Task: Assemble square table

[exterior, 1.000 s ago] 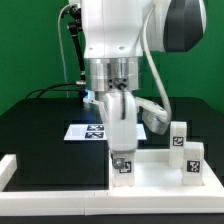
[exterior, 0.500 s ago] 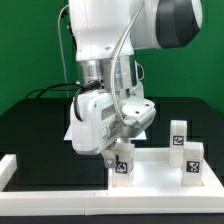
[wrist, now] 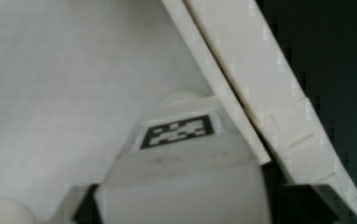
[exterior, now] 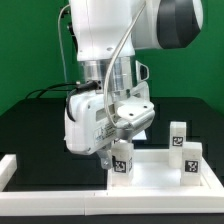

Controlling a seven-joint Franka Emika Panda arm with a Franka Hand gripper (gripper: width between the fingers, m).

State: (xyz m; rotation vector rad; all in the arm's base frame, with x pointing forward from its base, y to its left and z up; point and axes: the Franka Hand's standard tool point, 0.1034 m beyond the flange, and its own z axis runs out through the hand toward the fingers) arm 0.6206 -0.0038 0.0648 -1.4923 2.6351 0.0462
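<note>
My gripper [exterior: 120, 156] is opening around a white block leg [exterior: 123, 162] with a black-and-white tag. The leg is at the near corner of the white square tabletop [exterior: 155, 178], on the exterior view's left side. I cannot tell if the leg touches the slab. In the wrist view the leg [wrist: 180, 150] sits between my dark fingers [wrist: 90, 205], with the tabletop [wrist: 68, 80] behind it and the slab's edge running diagonally. Two more tagged legs [exterior: 178, 135] [exterior: 192, 161] stand at the exterior view's right, on or beside the tabletop.
A long white border rail [exterior: 10, 170] lies at the exterior view's left front corner. The marker board [exterior: 72, 131] lies behind my wrist, mostly hidden by it. The black table [exterior: 35, 125] stretches to the left.
My wrist has turned about its axis, so its body now juts to the exterior view's left. The leg has stayed at the tabletop's corner.
</note>
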